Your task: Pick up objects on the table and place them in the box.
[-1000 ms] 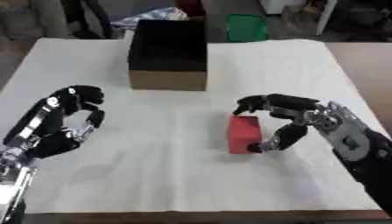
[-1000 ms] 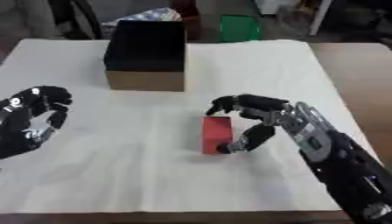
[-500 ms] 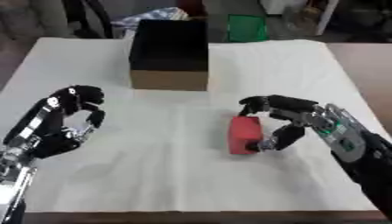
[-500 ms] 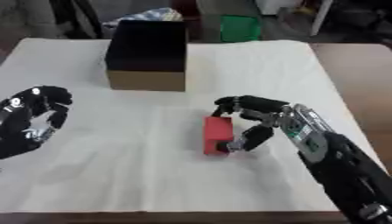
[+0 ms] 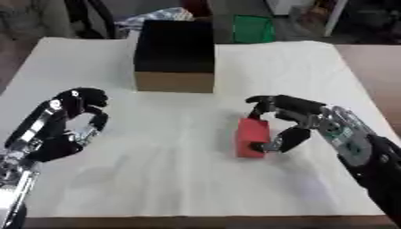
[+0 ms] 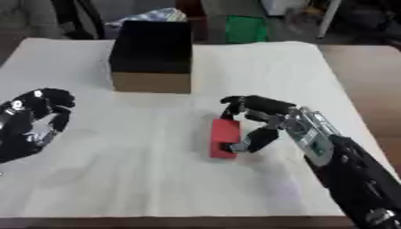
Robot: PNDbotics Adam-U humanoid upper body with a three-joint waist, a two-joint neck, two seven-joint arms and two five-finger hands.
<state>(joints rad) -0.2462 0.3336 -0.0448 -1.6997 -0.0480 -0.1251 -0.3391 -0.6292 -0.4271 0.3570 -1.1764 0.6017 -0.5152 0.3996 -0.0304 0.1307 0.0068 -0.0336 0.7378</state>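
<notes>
Near the middle of the tabletop (image 5: 313, 67), a red block (image 5: 252, 137) is being gripped by the right robot hand (image 5: 301, 120), with fingers curled over its far end and the thumb pressed against its near right side. The block is not being lifted off the white cloth. Behind it, well apart, the dark open box (image 5: 175, 56) is being left untouched. At the left edge, the left robot hand (image 5: 69, 123) is being held idle, fingers loosely curled around nothing.
</notes>
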